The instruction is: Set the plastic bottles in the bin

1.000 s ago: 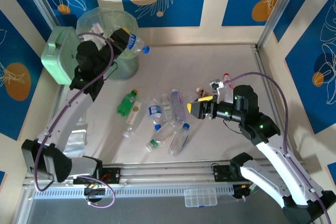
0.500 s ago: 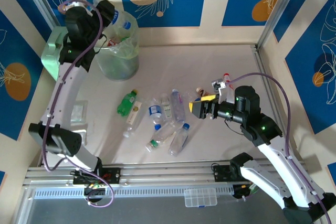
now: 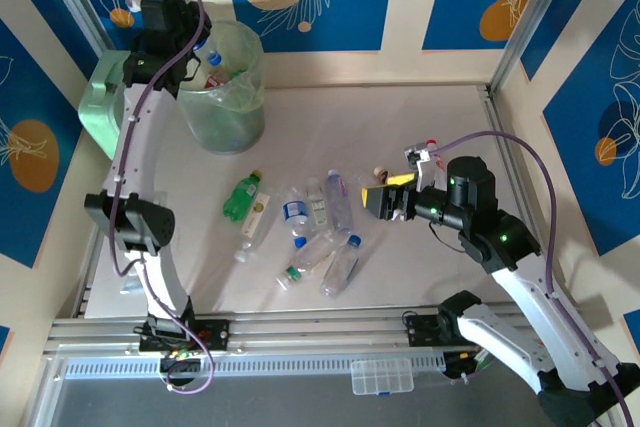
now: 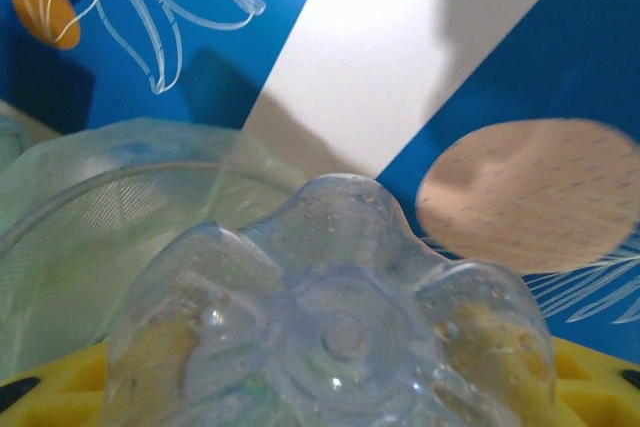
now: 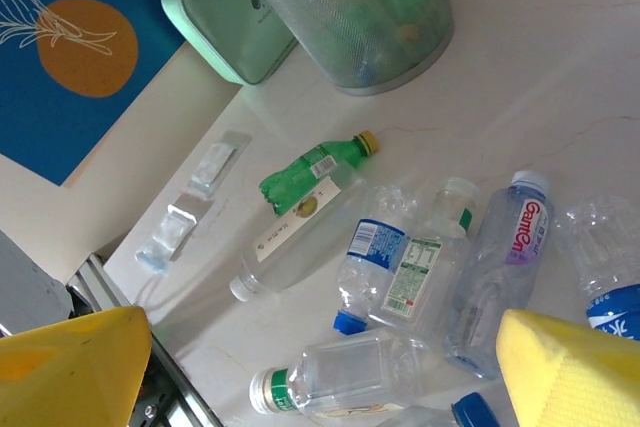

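The left arm stands stretched tall toward 11 o'clock of the top view. Its left gripper (image 3: 195,52) tips over the rim of the bin (image 3: 228,112), clamped on a clear bottle (image 4: 340,332) (base facing the wrist camera). The right arm is bent at the elbow. The right gripper (image 3: 383,200) hovers with jaws wide apart, at 3 o'clock of the loose bottles (image 3: 318,227) on the table (image 3: 420,117).
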`<action>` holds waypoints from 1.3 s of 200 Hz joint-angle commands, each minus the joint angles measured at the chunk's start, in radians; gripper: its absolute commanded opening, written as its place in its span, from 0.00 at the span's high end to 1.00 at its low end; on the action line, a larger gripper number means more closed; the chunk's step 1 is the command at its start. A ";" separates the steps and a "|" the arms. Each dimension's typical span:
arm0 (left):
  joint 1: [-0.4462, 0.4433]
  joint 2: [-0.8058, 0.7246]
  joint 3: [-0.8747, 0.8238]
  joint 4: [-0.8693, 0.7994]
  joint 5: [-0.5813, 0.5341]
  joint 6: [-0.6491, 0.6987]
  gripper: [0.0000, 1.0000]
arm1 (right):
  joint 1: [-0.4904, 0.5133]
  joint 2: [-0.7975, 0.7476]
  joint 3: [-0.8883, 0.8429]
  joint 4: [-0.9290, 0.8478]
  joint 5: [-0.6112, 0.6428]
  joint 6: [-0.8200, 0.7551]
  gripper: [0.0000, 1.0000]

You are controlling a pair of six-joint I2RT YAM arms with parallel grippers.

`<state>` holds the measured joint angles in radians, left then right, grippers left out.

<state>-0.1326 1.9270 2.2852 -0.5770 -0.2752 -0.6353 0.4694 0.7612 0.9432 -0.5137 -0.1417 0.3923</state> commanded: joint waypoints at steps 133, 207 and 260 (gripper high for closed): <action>0.086 0.341 0.249 -0.264 -0.071 -0.053 0.90 | 0.002 0.105 -0.001 0.017 0.037 0.015 0.10; 0.086 0.328 0.250 -0.236 -0.024 -0.067 0.16 | 0.000 0.110 0.012 0.022 0.036 0.008 0.10; 0.085 0.301 0.249 -0.238 -0.015 -0.070 0.05 | 0.000 0.098 0.019 0.010 0.034 0.003 0.10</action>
<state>-0.0521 2.2639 2.4996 -0.8043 -0.2951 -0.7017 0.4694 0.8696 0.9470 -0.5087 -0.1078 0.3996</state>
